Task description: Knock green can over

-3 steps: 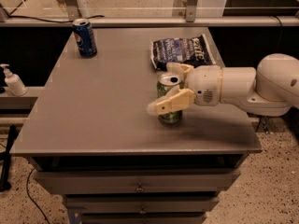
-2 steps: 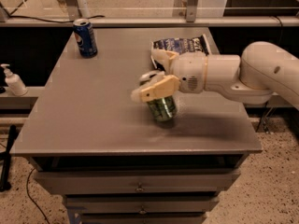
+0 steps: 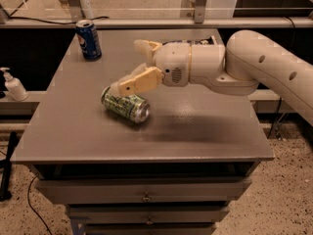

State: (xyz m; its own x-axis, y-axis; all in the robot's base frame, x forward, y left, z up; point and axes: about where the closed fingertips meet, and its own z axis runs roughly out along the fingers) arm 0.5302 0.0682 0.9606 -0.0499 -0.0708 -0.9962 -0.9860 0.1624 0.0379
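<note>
We see the gripper (image 3: pixel 130 65) hanging over the middle of a grey table (image 3: pixel 205 131), reaching in from the right on a thick white arm (image 3: pixel 254 65). Its two tan fingers are spread apart with nothing between them. One finger (image 3: pixel 145 47) points up and away toward the back of the table. The other finger (image 3: pixel 139 81) slants down and to the left.

Just under the tip of that lower finger we find the green can (image 3: pixel 124 104). It lies on its side on the tabletop, a little left of centre and nearer the front edge than the back. Its silver end faces the front right, and its mottled light green side faces up. The fingertip sits right at the can's upper left end, and we cannot tell whether the two touch.

A blue Pepsi can (image 3: pixel 88 39) stands upright near the back left corner of the table, well apart from the green can. Off the table to the left, on a lower ledge, stands a white pump bottle (image 3: pixel 13 84). Drawers (image 3: pixel 146 196) sit beneath the tabletop.
</note>
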